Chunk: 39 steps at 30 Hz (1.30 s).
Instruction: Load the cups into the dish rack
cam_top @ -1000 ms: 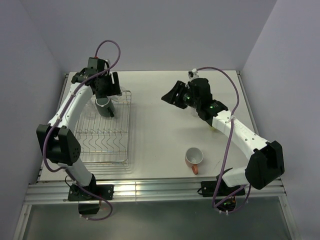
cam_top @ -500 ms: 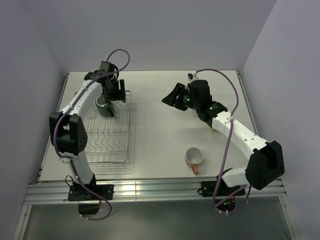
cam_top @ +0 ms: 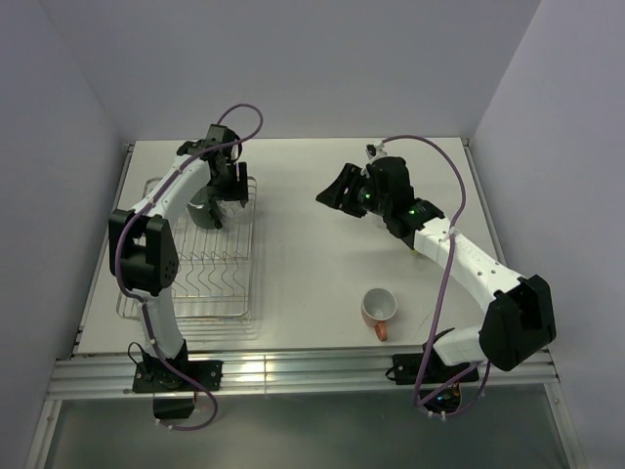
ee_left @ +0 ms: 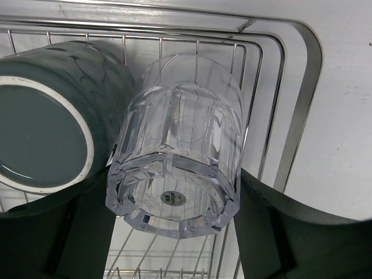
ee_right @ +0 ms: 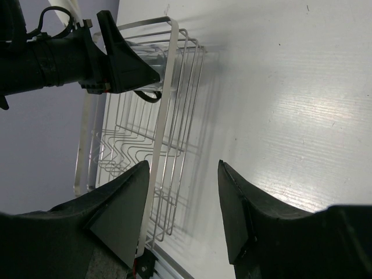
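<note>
The left arm (cam_top: pixel 166 191) and right arm (cam_top: pixel 469 259) wear white shells between chunky black joint housings. A purple cable (cam_top: pixel 441 293) runs along each, and green lights (cam_top: pixel 413 207) glow near the right wrist. The right hand (ee_right: pixel 183 164) has broad, wedge-shaped matte black fingers (ee_right: pixel 250 215).

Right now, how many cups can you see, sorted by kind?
clear glass tumbler: 1, gripped in the left hand at the dish rack
dark cup: 1, in the dish rack beside the tumbler
orange mug: 1, white inside, on the table
total: 3 cups in clear view
</note>
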Tool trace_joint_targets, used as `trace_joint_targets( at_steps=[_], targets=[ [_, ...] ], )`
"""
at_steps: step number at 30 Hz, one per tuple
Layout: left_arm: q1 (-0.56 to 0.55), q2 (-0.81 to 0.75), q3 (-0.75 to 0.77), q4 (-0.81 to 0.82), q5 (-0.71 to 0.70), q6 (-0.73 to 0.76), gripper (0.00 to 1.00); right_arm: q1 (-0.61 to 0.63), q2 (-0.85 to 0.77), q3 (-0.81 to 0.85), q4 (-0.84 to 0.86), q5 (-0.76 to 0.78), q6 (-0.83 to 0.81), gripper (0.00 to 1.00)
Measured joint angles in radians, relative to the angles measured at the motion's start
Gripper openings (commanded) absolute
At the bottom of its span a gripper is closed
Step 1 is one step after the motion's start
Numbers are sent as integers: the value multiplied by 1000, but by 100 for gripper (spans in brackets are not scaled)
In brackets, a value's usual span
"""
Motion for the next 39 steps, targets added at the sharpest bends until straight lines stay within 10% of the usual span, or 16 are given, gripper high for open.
trace_joint_targets(
  at_steps=[16,39],
  targets=[
    [0,37,13,-8,-12,5,98,0,0,0,-1,0,0,59],
    [-12,11,105,-9,-19,8,99,0,-5,3,-42,25,-32,59]
  ],
)
